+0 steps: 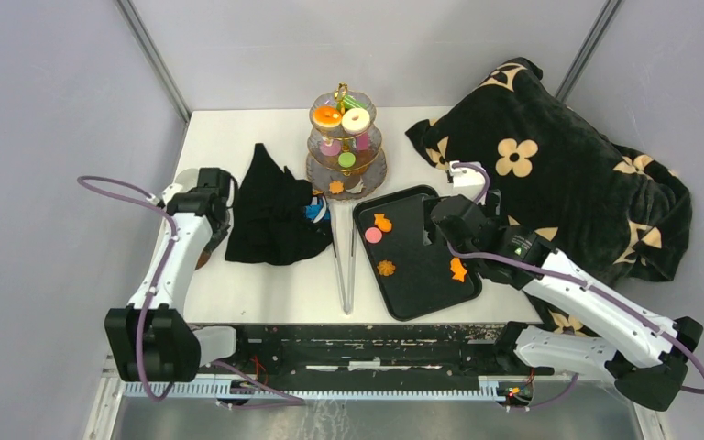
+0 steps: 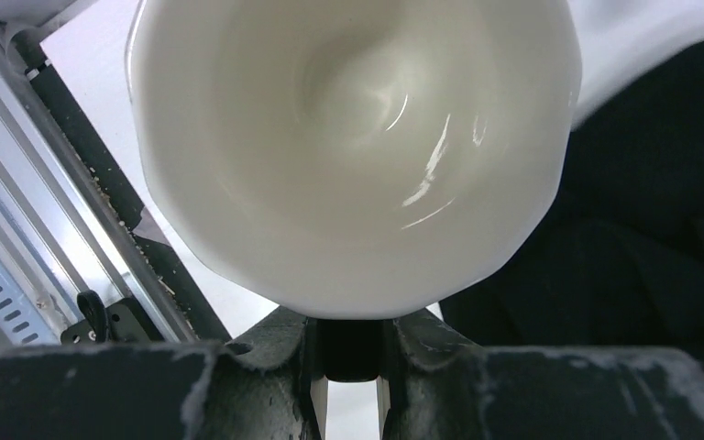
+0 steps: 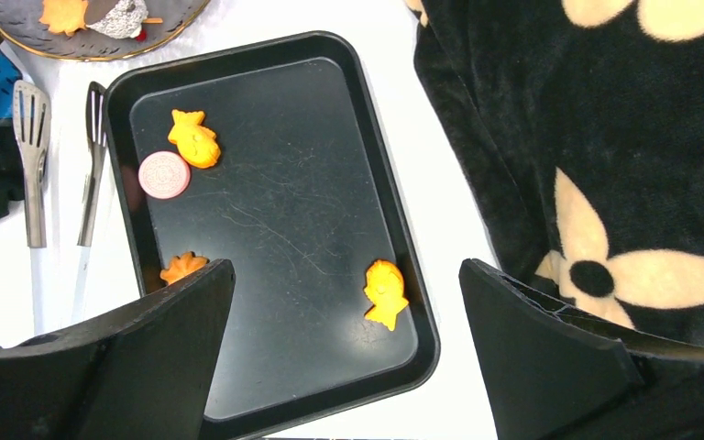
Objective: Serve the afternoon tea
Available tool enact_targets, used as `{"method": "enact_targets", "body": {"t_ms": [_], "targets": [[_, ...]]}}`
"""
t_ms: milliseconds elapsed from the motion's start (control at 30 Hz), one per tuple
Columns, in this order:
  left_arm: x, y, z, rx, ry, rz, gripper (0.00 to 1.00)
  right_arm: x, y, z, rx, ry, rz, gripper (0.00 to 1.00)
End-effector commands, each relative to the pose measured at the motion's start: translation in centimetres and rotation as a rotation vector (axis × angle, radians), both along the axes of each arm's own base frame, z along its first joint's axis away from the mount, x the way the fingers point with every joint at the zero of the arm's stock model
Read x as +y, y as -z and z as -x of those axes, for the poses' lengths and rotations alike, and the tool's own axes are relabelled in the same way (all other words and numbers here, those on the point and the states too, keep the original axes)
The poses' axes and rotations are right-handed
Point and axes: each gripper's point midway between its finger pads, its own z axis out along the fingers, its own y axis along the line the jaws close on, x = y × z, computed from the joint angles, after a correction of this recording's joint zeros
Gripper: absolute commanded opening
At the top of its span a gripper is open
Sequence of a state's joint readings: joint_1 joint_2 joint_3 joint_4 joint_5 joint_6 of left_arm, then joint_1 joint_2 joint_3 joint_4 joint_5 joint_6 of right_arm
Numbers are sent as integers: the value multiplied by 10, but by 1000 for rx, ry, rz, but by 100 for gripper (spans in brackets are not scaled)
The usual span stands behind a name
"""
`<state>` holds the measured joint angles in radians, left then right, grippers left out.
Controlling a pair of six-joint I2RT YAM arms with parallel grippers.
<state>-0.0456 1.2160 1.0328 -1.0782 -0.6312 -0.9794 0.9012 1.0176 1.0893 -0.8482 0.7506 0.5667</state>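
White cup (image 2: pixel 348 156) in left tool (image 2: pixel 350 346)

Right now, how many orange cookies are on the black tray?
3. One orange cookie beside the pink disc, far left of the black tray; another near-left, partly behind a finger; a third near the right edge. The fingers may hide more.

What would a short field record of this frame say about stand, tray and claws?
stand: three tiers, donuts on top
tray: three cookies, one pink disc
tongs: flat, left of tray
left claw: shut on cup handle
right claw: open, above tray
blanket: right of tray
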Motion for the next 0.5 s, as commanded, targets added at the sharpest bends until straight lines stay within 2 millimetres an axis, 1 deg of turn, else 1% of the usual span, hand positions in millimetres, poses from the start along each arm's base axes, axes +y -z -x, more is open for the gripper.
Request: {"method": "enact_targets", "body": {"t_ms": [0, 33, 167, 400, 467], "targets": [[21, 4, -26, -57, 22, 3, 3, 8, -21, -6, -36, -11, -48, 100], [20, 11, -26, -59, 19, 27, 3, 9, -21, -6, -35, -12, -48, 100], [25, 23, -27, -70, -7, 59, 3, 9, -22, -7, -29, -13, -39, 100], [38, 32, -33, -82, -28, 82, 3, 12, -20, -7, -20, -12, -38, 100], [44, 38, -32, -68, -44, 83, 3, 13, -19, -8, -18, -14, -40, 100]]}}
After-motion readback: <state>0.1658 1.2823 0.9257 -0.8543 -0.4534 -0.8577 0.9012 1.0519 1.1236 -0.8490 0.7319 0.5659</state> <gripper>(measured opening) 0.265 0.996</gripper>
